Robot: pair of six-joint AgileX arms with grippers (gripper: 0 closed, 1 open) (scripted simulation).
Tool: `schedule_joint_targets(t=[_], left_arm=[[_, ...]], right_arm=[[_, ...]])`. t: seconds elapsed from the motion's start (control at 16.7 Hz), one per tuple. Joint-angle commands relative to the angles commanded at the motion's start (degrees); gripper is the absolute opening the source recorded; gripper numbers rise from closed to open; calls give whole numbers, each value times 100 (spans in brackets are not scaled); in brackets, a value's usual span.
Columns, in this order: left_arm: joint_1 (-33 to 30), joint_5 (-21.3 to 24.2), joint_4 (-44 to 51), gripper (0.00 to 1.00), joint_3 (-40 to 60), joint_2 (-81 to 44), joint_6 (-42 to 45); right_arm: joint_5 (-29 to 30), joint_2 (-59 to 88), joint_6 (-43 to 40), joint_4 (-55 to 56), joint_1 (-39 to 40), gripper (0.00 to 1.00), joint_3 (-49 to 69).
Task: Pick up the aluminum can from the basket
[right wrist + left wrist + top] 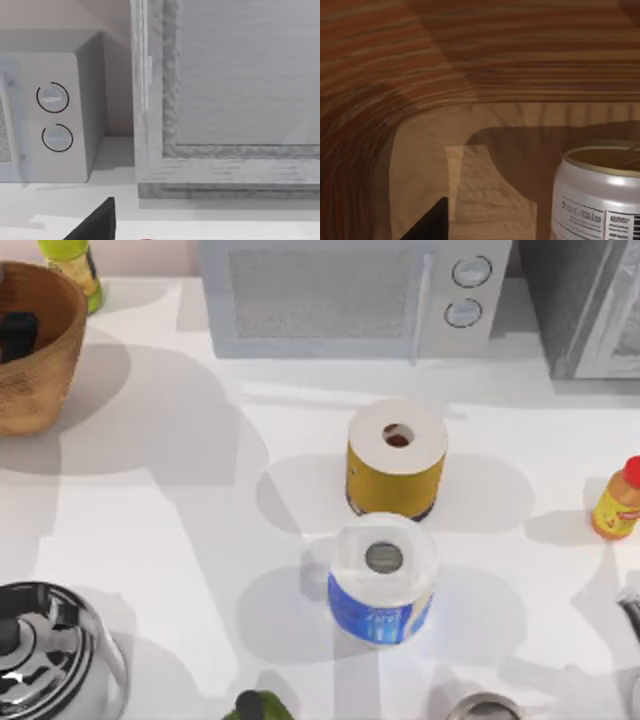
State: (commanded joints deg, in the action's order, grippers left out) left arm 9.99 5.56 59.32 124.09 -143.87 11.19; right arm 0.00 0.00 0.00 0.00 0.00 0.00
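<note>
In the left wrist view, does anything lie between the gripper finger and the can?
No. In the left wrist view, only bare basket floor lies between the left gripper's dark finger and the can.

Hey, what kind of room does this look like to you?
Most likely a kitchen counter, in a rendered scene. A microwave with two dials stands at the back of the white table, a shiny metal pot sits at the near left, and a yellow red-capped bottle stands at the right.
</note>
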Motion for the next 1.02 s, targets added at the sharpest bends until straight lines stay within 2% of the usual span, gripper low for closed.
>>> schedule_joint_targets(t=[0.6,1.02], left_arm=[[0,0,0,2,0,0,0],[0,0,0,0,0,0,0]], right_arm=[[0,0,0,0,0,100,0],[0,0,0,0,0,100,0]])
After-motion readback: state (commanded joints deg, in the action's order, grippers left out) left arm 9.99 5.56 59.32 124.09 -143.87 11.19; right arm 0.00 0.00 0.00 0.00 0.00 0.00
